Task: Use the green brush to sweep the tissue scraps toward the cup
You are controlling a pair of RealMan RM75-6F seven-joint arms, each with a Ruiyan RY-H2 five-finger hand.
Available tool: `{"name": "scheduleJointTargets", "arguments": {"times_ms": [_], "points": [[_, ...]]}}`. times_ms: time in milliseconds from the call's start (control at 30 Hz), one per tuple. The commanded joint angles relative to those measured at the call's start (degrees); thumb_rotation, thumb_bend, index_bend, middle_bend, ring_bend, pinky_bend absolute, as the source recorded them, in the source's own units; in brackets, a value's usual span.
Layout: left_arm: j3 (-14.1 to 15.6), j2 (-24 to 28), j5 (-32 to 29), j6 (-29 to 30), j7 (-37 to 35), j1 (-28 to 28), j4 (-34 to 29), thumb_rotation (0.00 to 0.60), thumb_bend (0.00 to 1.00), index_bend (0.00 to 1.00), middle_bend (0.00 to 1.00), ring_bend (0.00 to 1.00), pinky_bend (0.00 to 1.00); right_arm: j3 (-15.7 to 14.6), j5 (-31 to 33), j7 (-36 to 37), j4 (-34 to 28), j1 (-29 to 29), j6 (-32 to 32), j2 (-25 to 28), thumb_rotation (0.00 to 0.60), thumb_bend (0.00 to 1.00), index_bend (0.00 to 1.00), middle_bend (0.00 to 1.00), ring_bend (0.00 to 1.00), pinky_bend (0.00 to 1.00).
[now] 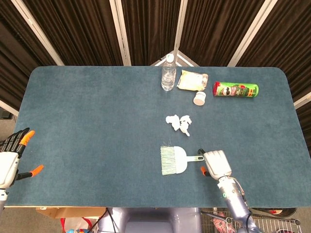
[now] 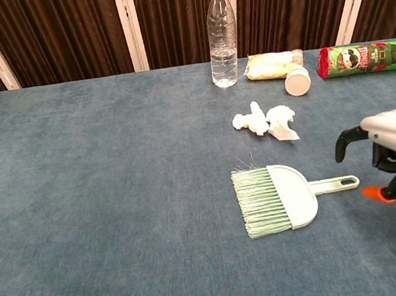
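Note:
The pale green brush (image 1: 173,160) (image 2: 276,199) lies flat near the table's middle, bristles to the left, handle pointing right. White tissue scraps (image 1: 179,123) (image 2: 265,121) sit just beyond it. A small white cup (image 1: 199,98) (image 2: 297,82) lies on its side further back. My right hand (image 1: 215,164) (image 2: 392,151) hovers just right of the brush handle's end, fingers curled apart, holding nothing. My left hand (image 1: 10,158) hovers at the table's front left edge, open, far from everything.
A clear water bottle (image 1: 167,74) (image 2: 221,35) stands at the back. Beside it lie a yellowish snack packet (image 1: 192,80) (image 2: 272,64) and a green chips can (image 1: 235,90) (image 2: 367,57) on its side. The blue table (image 1: 87,121) has bare cloth on its left half.

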Motion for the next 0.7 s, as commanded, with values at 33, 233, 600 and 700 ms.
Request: {"name": "scheduleJointTargets", "arguments": {"times_ms": [33,233,600,700], "points": [[0.0,0.0,0.0,0.0,-0.1,0.0,0.0,0.6,0.0,0.0,0.0,0.0,0.02,-0.1,1.0,-0.9,1.4,0.9,0.0,-1.6,0.6,0.32,0.36,0.99,1.0,0.91],[0.0,0.0,-0.1,-0.1,-0.1,-0.1,0.0,0.6,0.0,0.0,0.0,0.0,0.02,0.0,2.0,-0.8,3.2,1.8,0.1,-3.4,0.6,0.33,0.39,0.99,1.0,0.91],[0.0,0.0,-0.2,-0.3,0.1,-0.1,0.0,0.6,0.0,0.0,0.0,0.0,0.02,-0.1,2.1,0.4,6.6,2.8,0.6,-6.0,0.6,0.32,0.39,0.99,1.0,0.91],[0.0,0.0,-0.2,-0.3,0.1,-0.2,0.0,0.6,0.0,0.0,0.0,0.0,0.02,0.1,2.5,1.0,7.8,3.1,0.7,-6.9,0.6,0.32,0.4,0.99,1.0,0.91]]}}
